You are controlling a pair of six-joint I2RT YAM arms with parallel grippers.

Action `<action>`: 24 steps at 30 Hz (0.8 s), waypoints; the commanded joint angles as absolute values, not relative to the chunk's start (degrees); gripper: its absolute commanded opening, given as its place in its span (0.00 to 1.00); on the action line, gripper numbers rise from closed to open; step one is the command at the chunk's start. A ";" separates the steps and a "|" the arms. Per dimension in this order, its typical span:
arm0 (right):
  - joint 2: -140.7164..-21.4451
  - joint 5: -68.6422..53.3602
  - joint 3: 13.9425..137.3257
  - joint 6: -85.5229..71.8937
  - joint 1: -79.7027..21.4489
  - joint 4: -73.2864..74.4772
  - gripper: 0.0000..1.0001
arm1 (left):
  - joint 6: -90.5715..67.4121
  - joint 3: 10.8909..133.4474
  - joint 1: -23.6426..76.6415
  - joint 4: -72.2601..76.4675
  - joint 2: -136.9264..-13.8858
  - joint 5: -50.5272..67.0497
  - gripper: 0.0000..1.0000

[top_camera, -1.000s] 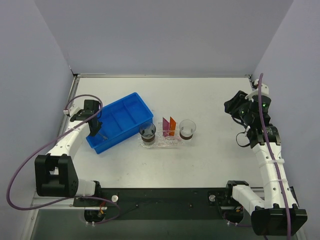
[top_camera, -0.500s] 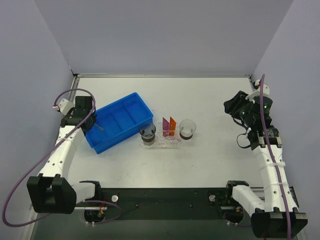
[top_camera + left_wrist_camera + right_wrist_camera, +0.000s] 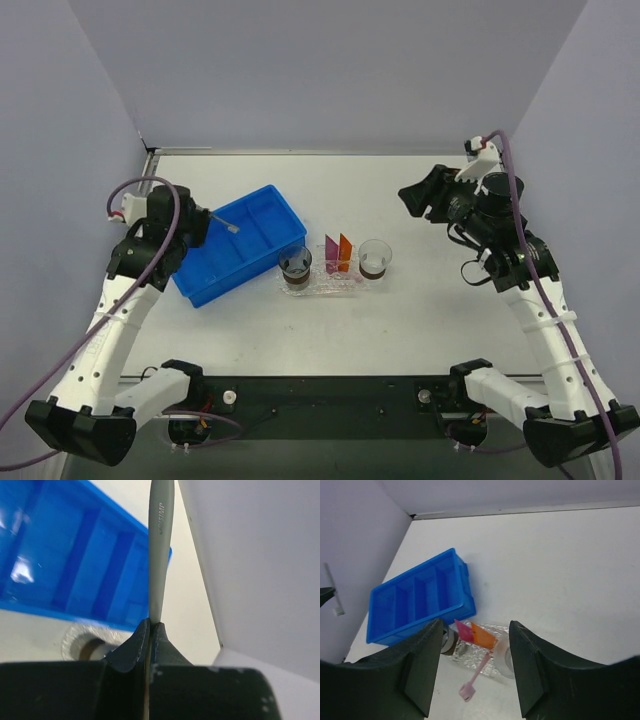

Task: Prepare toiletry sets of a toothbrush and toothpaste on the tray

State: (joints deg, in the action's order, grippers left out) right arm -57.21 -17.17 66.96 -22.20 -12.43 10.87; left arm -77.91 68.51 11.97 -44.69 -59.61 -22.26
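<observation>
The clear bumpy tray [image 3: 322, 285] lies mid-table, also in the right wrist view [image 3: 470, 659]. On it stand the magenta toothpaste tube [image 3: 331, 253] [image 3: 463, 630] and the orange one [image 3: 345, 250] [image 3: 484, 635]. The pink toothbrush [image 3: 479, 671] leans off the tray's near edge, head on the table. My left gripper [image 3: 197, 226] [image 3: 151, 625] is shut on a pale grey-white toothbrush [image 3: 161, 555] [image 3: 226, 223], held in the air over the blue bin's left end. My right gripper [image 3: 415, 197] [image 3: 476, 623] is open and empty, high up, right of the tray.
The blue compartmented bin [image 3: 240, 245] [image 3: 417, 597] sits left of the tray. Two clear cups with dark bottoms stand at the tray's ends, one left [image 3: 295, 265] and one right [image 3: 375, 258]. Walls close in at the left, back and right.
My left gripper rose out of the bin's left end with the grey-white toothbrush and turned it level. My right gripper swung left and up, towards the table's middle.
</observation>
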 commanded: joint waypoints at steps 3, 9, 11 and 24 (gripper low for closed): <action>-62.04 -21.18 72.42 -23.65 -25.72 8.88 0.51 | -94.38 68.29 25.56 -42.19 -58.97 -19.16 0.00; -66.97 -28.82 75.23 -24.87 -32.86 10.10 0.51 | -98.26 67.68 34.10 -38.41 -60.38 -19.34 0.00; -68.72 -29.97 76.02 -24.87 -35.40 10.98 0.51 | -98.61 67.68 35.85 -37.36 -60.73 -19.77 0.00; -75.67 -36.91 82.09 -23.82 -40.25 17.49 0.43 | -99.05 64.96 40.96 -30.68 -58.98 -18.28 0.00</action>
